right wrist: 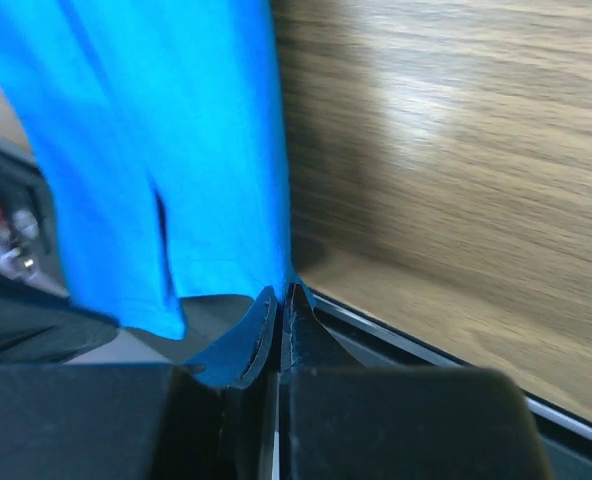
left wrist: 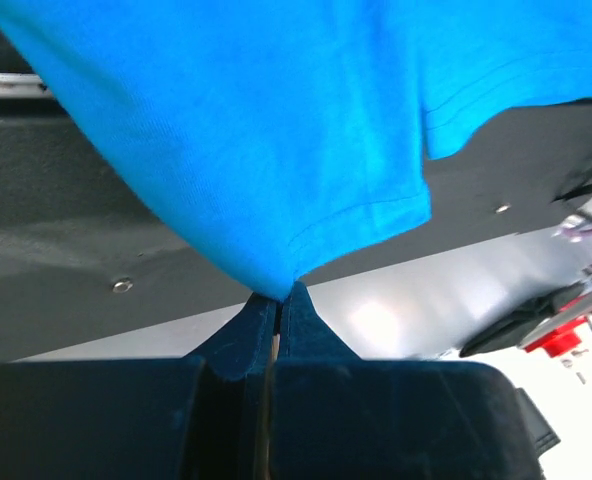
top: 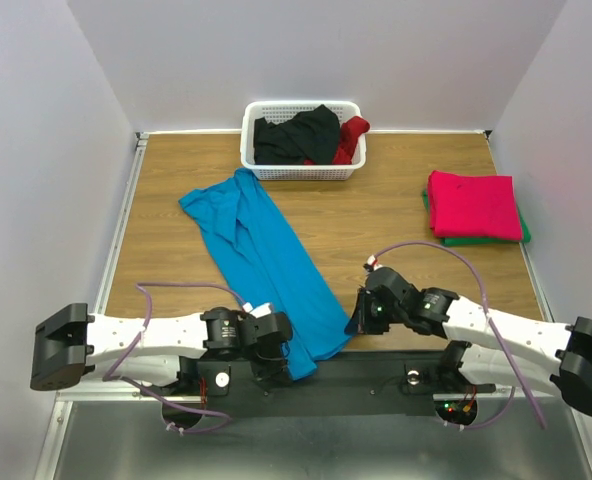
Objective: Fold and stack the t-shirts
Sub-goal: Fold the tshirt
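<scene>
Wooden bench [top: 376, 215] between pale walls [top: 306, 50]. The turquoise-blue t-shirt [top: 261, 265] lies diagonally across it, from the white basket [top: 301, 170] to the near edge. A folded magenta-red t-shirt [top: 473, 203] sits on a green t-shirt [top: 486, 240] at right. My left gripper [left wrist: 279, 295] and right gripper [right wrist: 284, 295] each clench the turquoise hem at that edge.

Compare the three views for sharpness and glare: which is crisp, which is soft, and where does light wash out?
Top external: evenly lit and crisp, the turquoise t-shirt sharp. Left wrist: white glare washes out the lower right. Right wrist: wooden table smeared and blurry, with a pale sheen.
</scene>
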`<action>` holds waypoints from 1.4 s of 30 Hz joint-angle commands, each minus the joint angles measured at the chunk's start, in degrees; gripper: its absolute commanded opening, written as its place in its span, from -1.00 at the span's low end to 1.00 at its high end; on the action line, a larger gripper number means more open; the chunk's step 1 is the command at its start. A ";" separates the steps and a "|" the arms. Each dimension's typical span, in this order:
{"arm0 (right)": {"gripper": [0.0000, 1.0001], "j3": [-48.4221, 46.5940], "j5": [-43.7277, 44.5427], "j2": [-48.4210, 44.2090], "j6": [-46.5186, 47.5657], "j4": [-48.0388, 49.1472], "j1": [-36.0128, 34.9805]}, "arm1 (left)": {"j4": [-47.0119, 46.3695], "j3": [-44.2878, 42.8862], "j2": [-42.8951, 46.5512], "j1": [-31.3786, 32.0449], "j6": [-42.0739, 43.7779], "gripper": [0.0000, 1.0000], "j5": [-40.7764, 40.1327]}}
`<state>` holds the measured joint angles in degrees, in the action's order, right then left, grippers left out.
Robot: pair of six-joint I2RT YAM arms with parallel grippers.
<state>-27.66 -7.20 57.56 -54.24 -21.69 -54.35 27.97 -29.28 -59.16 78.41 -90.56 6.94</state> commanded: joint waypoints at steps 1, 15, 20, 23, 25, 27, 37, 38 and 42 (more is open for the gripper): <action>-0.99 -5.46 4.73 3.60 0.36 -1.33 -0.06 | -1.86 -1.57 2.63 0.16 -2.86 -1.00 -4.99; -0.99 -32.18 13.35 27.42 6.51 -0.98 1.70 | -1.95 2.12 16.36 -18.19 3.63 -1.00 -14.94; -0.99 -40.00 13.88 33.31 8.79 -0.63 4.42 | -1.16 -2.09 13.19 -28.12 10.31 -1.00 -17.48; -0.99 -45.10 12.13 37.35 10.38 -0.54 6.70 | 0.59 -3.41 13.80 -31.38 11.29 -1.00 -19.67; -0.99 -48.26 11.08 40.34 11.61 -0.63 8.11 | 0.77 -3.51 14.94 -33.14 12.07 -1.00 -21.08; -0.99 -50.20 10.02 43.14 12.83 -0.46 8.82 | 0.51 -3.33 15.38 -36.12 13.73 -1.00 -21.27; -0.99 -59.78 7.56 51.33 15.83 -0.28 11.81 | -5.10 -3.51 9.59 -49.13 22.97 -1.00 -16.09; -0.99 -60.49 7.47 52.82 16.18 -0.28 12.16 | -5.81 -3.42 8.54 -51.06 24.46 -1.00 -15.47; -0.99 -63.91 5.81 56.16 17.32 -0.19 12.86 | -8.71 -3.50 5.90 -54.93 27.36 -1.00 -13.18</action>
<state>-87.64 0.60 111.55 -39.07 -23.46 -42.52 22.76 -30.63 -52.07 26.33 -68.36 -8.05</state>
